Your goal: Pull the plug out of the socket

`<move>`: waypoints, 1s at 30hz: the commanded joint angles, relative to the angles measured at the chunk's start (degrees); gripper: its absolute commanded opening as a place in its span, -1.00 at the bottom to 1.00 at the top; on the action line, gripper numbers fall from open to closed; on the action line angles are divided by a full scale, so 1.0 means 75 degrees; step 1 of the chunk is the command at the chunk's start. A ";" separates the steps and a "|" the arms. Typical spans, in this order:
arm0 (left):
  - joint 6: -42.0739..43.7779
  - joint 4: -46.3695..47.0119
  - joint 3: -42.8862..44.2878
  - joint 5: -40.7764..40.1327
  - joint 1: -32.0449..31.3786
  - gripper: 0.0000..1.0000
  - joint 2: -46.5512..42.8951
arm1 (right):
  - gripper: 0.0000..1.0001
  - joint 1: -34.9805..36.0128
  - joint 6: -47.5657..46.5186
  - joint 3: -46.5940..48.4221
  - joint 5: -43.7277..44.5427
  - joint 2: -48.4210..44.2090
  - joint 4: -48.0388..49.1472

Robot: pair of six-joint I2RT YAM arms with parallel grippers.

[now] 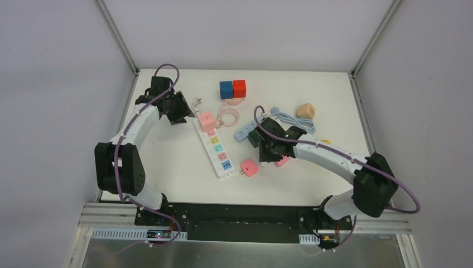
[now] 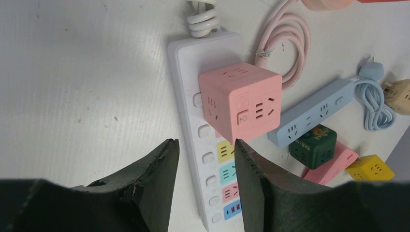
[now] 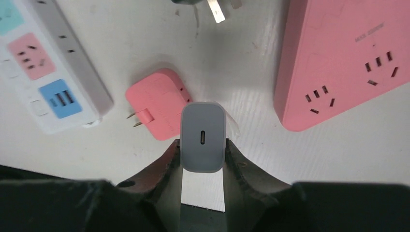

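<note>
A white power strip [image 1: 218, 153] with coloured sockets lies mid-table, and a pink cube adapter [image 1: 207, 121] sits plugged into its far end. My left gripper [image 1: 181, 111] hovers by that end. In the left wrist view it is open [image 2: 205, 142] over the strip [image 2: 186, 63], just short of the pink cube [image 2: 240, 99], with nothing between its fingers. My right gripper [image 1: 273, 153] is to the right of the strip and is shut [image 3: 202, 143] on a small white plug [image 3: 203, 133] with a slot port on its face, held above the table.
A flat pink plug [image 3: 157, 101] lies by the strip's near end [image 3: 53, 72], and a pink strip [image 3: 338, 63] lies to the right. Behind are blue [image 1: 225, 89] and red [image 1: 239, 87] cubes, a pink cable [image 1: 227, 115], a light-blue strip [image 1: 245, 133], a beige cube [image 1: 305, 110] and a green cube [image 2: 313, 145].
</note>
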 commanded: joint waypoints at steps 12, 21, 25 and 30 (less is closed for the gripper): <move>-0.0142 -0.0099 -0.0408 -0.0334 -0.0008 -0.08 -0.0493 | 0.37 0.0013 0.0238 0.1438 0.0935 0.1503 -0.1346; -0.0420 -0.0494 -0.0811 -0.0574 -0.0008 -0.10 -0.0806 | 0.59 0.0048 -0.0572 0.2273 0.0191 0.1288 0.0622; -0.0487 -0.0809 -0.1092 -0.0629 0.0002 -0.10 -0.0951 | 0.99 0.0057 -0.0306 0.2591 0.0156 0.1635 0.2005; -0.0750 -0.0720 -0.1637 -0.0600 0.0033 -0.09 -0.0949 | 0.99 0.0087 -0.0473 0.3759 -0.0027 0.2869 0.2445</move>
